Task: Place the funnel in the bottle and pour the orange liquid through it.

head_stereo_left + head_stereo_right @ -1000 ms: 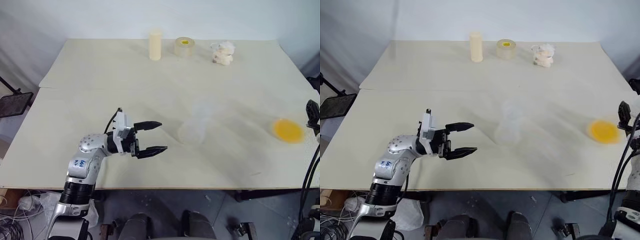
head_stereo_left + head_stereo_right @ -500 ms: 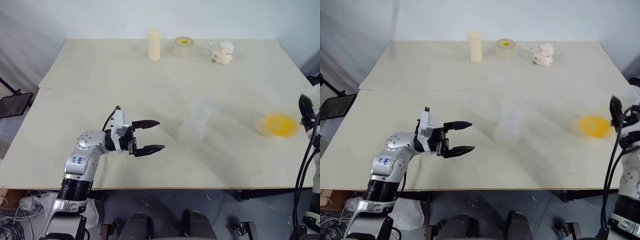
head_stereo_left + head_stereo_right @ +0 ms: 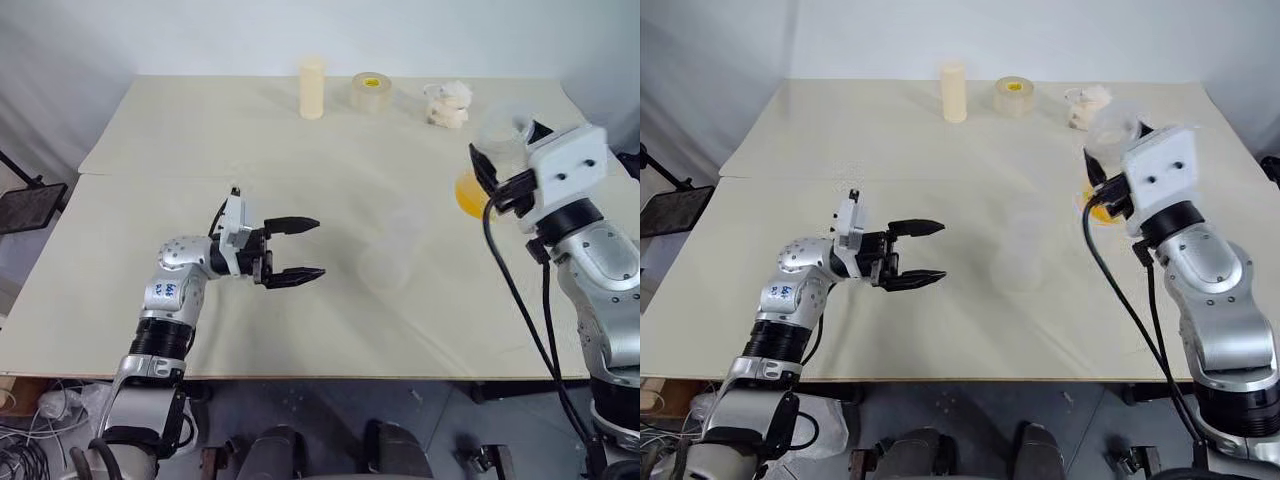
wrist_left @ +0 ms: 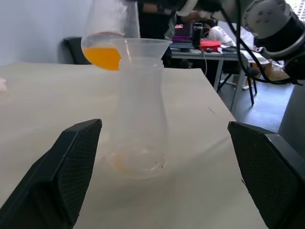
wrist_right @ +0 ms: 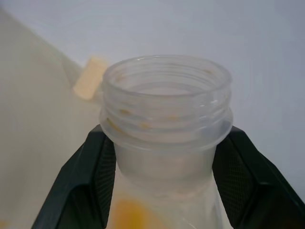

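Already the funnel (image 4: 143,46) sat in the bottle (image 3: 392,255) mid-table; pouring remained.
My right gripper (image 5: 164,176) pinched the neck of a clear container holding the orange liquid (image 3: 468,192), lifted at the bottle's far right; my left gripper (image 3: 300,249) hung spread to its left. My left wrist view most clearly revealed the seated funnel.

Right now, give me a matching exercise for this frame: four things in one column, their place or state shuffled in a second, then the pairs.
Things
1. funnel
2. container of orange liquid
3. left gripper
4. cream cylinder

States
A. open, holding nothing, pointing toward the bottle
B. upright at the table's far edge
C. seated in the bottle's mouth
D. held by its neck in the right gripper, above the table

Pairs: 1-C, 2-D, 3-A, 4-B
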Robot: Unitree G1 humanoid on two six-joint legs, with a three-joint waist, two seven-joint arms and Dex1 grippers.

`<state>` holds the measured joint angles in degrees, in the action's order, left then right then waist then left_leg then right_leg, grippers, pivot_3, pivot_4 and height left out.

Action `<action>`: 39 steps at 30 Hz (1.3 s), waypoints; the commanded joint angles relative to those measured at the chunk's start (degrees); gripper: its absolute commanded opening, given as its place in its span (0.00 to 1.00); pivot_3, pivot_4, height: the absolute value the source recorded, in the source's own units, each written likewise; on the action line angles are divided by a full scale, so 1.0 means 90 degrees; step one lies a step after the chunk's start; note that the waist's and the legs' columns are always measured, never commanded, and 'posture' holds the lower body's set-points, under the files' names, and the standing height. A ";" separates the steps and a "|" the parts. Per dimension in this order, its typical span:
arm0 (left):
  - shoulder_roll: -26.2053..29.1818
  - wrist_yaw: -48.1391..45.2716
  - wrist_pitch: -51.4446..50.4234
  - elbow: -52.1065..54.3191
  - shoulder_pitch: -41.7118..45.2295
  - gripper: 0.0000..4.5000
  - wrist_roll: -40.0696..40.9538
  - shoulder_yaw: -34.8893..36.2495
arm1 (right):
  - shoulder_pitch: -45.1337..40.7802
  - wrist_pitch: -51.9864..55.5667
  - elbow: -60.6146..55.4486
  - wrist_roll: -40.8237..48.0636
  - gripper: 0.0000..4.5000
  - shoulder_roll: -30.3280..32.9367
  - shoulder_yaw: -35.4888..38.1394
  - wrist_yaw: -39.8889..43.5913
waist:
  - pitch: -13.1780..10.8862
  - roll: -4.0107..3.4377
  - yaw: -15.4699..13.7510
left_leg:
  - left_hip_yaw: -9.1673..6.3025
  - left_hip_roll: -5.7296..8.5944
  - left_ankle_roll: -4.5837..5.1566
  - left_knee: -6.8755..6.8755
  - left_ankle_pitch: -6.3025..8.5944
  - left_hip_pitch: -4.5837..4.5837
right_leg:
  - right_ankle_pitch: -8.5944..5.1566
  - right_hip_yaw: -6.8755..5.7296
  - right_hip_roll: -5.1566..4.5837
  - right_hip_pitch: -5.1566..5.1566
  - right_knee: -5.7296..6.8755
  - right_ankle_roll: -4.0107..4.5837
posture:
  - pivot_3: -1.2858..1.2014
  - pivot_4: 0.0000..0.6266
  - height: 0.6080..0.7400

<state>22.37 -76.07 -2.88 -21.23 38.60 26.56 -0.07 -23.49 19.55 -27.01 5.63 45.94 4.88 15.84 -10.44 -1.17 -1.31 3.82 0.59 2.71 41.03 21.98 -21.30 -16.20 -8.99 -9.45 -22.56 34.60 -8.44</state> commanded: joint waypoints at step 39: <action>0.0107 -0.0413 -0.0319 0.0237 0.0137 1.00 0.0150 0.0201 | -0.0321 -0.4412 0.1247 -0.4993 0.54 0.0708 -0.0440 -0.0398 | -0.0004 0.0006 0.0015 | -0.0005 -0.0033 0.0000 0.0000 0.0000 0.0000 | 0.0000 -0.0002 0.0001 0.0000 -0.0001 0.0000 | 0.52 0.24 1.00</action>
<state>22.75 -79.67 -6.35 -21.00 39.50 26.81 0.39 -25.34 -19.23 -14.90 -38.56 51.22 -1.88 13.84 -10.47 -1.12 -1.17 3.77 0.29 2.70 41.04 21.98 -21.30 -16.20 -9.00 -9.45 -22.56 34.58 -8.44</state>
